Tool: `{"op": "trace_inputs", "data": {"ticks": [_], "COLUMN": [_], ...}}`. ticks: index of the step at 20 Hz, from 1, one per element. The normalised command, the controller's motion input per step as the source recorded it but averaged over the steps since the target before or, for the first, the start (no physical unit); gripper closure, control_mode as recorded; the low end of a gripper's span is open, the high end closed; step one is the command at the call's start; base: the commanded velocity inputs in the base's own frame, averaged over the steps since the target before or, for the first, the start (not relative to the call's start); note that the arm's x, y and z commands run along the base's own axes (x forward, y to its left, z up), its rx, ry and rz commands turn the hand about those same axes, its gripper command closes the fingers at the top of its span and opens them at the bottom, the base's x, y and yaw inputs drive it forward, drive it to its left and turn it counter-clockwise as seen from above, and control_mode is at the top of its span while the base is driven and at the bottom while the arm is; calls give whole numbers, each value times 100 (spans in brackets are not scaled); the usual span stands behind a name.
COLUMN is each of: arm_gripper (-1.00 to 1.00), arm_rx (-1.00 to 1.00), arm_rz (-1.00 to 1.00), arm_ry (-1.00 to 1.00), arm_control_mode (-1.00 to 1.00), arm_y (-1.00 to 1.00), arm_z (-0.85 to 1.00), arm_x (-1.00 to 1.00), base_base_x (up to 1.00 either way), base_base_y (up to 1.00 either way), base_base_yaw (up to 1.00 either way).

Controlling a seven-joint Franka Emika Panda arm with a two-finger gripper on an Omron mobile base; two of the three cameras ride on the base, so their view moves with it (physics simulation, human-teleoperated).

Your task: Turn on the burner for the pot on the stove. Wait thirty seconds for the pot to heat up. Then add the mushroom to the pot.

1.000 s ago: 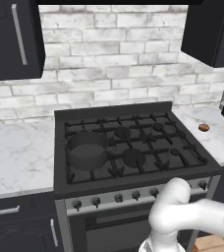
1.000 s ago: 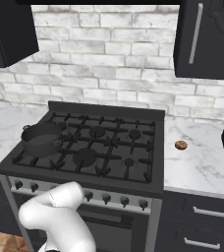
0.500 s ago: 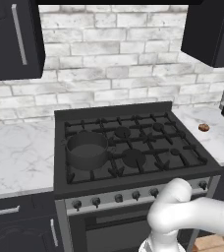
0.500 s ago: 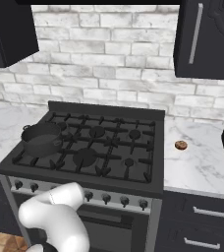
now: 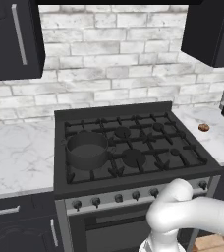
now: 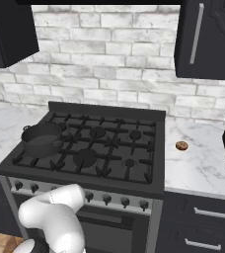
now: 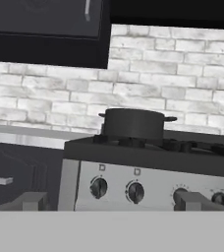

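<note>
On the front-left corner of the stove (image 5: 133,147) sits one pot (image 5: 87,150); one mushroom (image 5: 203,128) lies on the marble counter (image 5: 217,140) to its right, well apart. Knobs line the front strip. The gripper (image 7: 109,202), jaws spread wide and empty, faces the leftmost knobs, nothing between

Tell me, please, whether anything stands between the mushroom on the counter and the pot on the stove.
Nothing visible does: between the mushroom on the right counter and the pot on the stove lie only low grates and bare burner caps.
</note>
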Motion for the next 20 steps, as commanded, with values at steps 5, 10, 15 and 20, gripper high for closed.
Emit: {"op": "trace_inputs", "data": {"ticks": [5, 10, 15, 20], "arm_gripper": [-100, -100, -100, -100], "arm_rx": [0, 0, 0, 0], "arm_rz": [0, 0, 0, -3], "arm_ry": [0, -1, 0, -3], "arm_control_mode": [-100, -100, -100, -100], "arm_y": [0, 0, 0, 4], "arm_z": [-3, -6, -10, -20], "arm_x": [35, 28, 24, 28], "base_base_x": [0, 0, 0, 0], "base_base_y": [0, 0, 0, 0], "base_base_yaw": [0, 0, 0, 0]}}
